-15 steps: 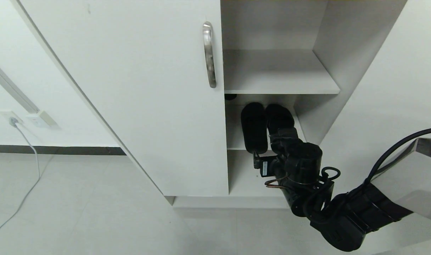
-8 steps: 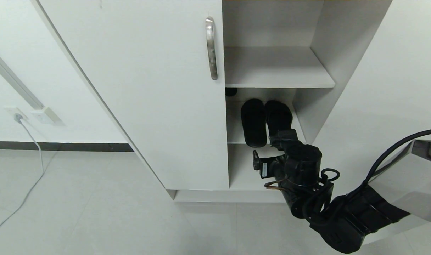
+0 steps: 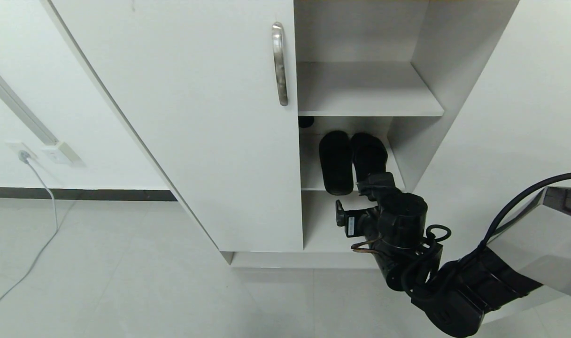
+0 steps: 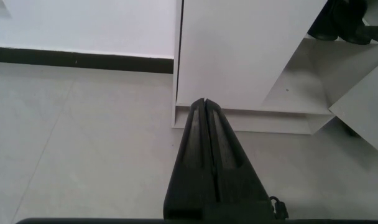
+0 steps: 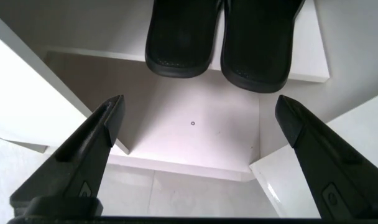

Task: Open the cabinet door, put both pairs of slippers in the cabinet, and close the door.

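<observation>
The pair of black slippers (image 3: pixel 336 162) is lying on the middle shelf of the cabinet (image 3: pixel 365 89), whose right door (image 3: pixel 525 117) is standing open. The right gripper (image 5: pixel 199 106) is hanging before the cabinet's bottom compartment, jaws wide apart and empty. The left gripper (image 4: pixel 204 102) is hanging before the cabinet, jaws pressed together.

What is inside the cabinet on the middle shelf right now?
One pair of black slippers, side by side. A dark shape shows at the edge of the closed door; it covers the rest of the shelf.
</observation>
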Available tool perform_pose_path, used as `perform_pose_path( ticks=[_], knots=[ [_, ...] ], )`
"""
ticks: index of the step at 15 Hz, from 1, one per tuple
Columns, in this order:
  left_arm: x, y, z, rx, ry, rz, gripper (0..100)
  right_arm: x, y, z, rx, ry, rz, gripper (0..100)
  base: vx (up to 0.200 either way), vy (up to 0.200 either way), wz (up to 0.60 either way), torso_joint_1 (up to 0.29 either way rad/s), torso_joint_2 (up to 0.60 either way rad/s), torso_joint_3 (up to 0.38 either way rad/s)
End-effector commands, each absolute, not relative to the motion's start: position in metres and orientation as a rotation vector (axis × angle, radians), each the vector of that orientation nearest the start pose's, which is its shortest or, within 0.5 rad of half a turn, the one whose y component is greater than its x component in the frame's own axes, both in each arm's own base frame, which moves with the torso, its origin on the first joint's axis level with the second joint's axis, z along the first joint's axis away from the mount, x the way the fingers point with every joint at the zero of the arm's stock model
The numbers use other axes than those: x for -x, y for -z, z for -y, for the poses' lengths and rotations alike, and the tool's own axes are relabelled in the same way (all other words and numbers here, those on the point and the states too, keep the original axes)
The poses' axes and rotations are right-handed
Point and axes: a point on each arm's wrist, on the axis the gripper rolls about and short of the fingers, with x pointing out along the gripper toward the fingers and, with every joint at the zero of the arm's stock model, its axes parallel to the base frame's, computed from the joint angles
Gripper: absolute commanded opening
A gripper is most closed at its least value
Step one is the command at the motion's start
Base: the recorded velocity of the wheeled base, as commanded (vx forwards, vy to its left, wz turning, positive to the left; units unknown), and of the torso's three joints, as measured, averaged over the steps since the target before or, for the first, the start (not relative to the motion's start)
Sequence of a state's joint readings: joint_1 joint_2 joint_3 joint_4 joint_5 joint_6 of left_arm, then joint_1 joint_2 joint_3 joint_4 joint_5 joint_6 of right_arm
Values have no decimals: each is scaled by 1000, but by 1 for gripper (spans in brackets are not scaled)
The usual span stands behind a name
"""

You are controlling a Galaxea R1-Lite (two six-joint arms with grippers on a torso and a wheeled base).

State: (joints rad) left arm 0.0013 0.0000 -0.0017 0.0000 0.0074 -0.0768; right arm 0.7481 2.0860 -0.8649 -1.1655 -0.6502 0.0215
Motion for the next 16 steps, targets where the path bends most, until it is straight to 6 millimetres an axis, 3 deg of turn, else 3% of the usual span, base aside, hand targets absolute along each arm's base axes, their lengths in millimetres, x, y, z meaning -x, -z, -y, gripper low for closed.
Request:
perform_pose_path(
  ticks=[1, 11, 16],
  knots=[
    [23, -76, 0, 77, -9, 2, 0, -285, -114, -248, 19, -99, -49, 100, 0, 0, 0, 0, 0, 0],
    [23, -76, 0, 77, -9, 0, 0, -285, -110, -248, 29, -99, -58, 100, 0, 0, 0, 2, 1, 184],
    [23, -76, 0, 78, -9, 2, 0, -284, -104, -247, 44, -99, -77, 100, 0, 0, 0, 0, 0, 20]
  ],
)
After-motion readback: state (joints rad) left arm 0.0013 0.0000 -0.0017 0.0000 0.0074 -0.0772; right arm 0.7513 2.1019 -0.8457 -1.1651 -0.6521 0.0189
